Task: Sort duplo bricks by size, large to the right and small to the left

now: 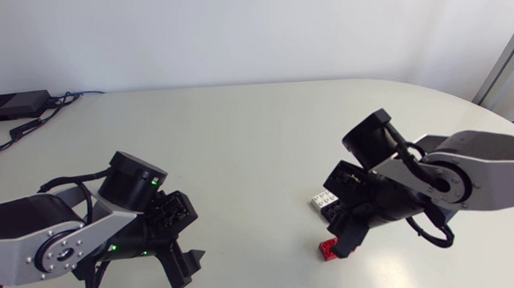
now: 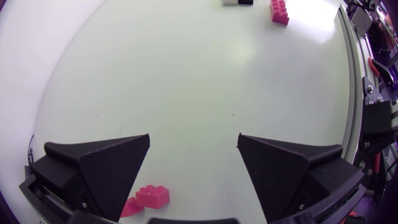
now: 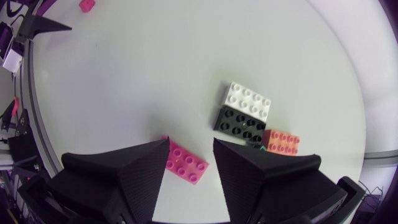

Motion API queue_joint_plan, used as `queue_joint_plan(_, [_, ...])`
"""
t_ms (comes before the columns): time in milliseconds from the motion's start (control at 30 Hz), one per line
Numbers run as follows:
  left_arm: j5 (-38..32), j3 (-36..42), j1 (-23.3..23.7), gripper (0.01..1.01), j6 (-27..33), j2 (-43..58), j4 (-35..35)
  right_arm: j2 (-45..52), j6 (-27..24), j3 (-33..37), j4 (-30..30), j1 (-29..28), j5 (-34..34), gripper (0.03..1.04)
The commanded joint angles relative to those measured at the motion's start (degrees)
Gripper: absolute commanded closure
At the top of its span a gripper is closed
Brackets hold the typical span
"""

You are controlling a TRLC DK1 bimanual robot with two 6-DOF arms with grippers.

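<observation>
Large pink brick [image 3: 185, 163] lay between the right gripper's [image 3: 191, 143] half-open fingers, not pinched afaict. White brick [image 3: 247, 101], black brick [image 3: 240, 124] and orange brick [image 3: 281, 142] sat just beyond it, with the orange one partly behind a finger. Left gripper [image 2: 194, 137] gaped wide, empty. Small pink brick [image 2: 152, 197] was well apart from the large one, half hidden.

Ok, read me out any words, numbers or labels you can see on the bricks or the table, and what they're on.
None can be read.
The white brick, black brick, orange brick and pink brick show plain faces and studs; any marks on the studs are too small to tell.
The table bears no print.
</observation>
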Motion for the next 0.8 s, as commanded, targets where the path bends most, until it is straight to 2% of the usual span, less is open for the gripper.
queue_joint_plan(0, [-0.1,-0.3,-0.6,0.048,-1.6,-0.8,-0.3,0.4,0.9,-3.2,-0.8,0.3,-0.7,0.53])
queue_joint_plan(467, [-0.1,-0.6,-0.8,0.046,-1.8,-1.3,-0.4,5.8,1.6,-7.6,5.7,-0.4,-1.5,0.53])
queue_joint_plan(767, [-0.1,-0.6,-0.8,0.046,-1.8,-2.0,-0.5,11.6,-2.2,-5.5,9.5,-6.6,-1.6,0.53])
